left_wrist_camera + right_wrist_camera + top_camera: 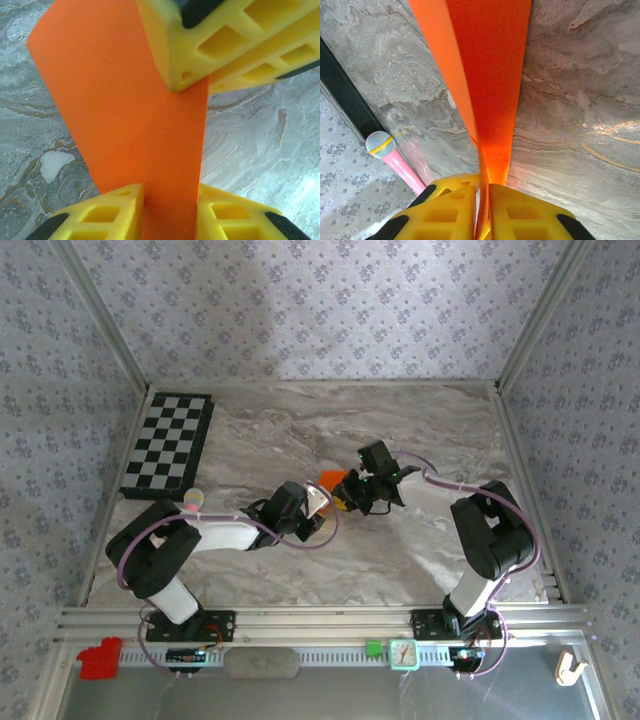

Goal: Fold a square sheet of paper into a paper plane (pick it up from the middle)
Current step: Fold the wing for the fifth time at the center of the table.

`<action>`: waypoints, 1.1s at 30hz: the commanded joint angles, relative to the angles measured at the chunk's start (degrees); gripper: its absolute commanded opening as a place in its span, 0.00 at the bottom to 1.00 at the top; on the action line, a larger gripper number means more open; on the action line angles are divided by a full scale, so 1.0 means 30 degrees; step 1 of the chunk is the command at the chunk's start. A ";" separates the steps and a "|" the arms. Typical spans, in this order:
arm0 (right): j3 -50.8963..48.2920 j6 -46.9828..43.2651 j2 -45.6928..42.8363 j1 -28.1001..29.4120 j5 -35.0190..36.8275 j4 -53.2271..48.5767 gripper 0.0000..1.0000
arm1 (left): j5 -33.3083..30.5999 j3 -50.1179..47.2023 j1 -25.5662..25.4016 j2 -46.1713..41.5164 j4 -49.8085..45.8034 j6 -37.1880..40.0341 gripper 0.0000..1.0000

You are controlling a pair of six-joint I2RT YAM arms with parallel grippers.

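Above the counter [440, 430], the right claw [485, 186] pinches the orange paper [115, 100] (folded lengthwise); the left claw [170, 194] straddles it, spread

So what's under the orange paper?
The grey marbled table lies beneath the orange paper, showing on both sides. The patch straight below the paper is hidden by it, so anything there can't be seen.

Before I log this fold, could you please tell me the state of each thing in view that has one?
orange paper: folded lengthwise, stretched between the two hands.
right hand: shut on one end of the orange paper.
left hand: a finger on either side of the orange paper; whether it grips cannot be told.
checkerboard: lying flat at the far left of the table, untouched.
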 commanded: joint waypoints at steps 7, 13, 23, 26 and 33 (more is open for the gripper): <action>0.0670 -0.0252 0.0136 -0.0188 0.0129 -0.1297 0.40 | 0.0585 0.0307 -0.0091 0.0320 0.0392 0.0273 0.22; 0.0941 -0.1021 -0.0195 -0.0392 0.0638 -0.2058 0.58 | 0.0759 0.0283 -0.0095 0.0432 0.0616 -0.0207 0.18; 0.0744 -0.2317 -0.1242 -0.1056 0.1749 -0.2819 0.67 | 0.1843 0.0020 0.0452 0.0467 0.1178 -0.1782 0.08; 0.0546 -0.2862 -0.1565 -0.1257 0.2009 -0.2737 0.69 | 0.2341 0.0019 0.0709 0.0512 0.1222 -0.2593 0.03; -0.0113 -0.4980 -0.2430 -0.1739 0.2506 -0.2174 0.72 | 0.3994 0.0055 0.1383 0.0504 0.1212 -0.4957 0.00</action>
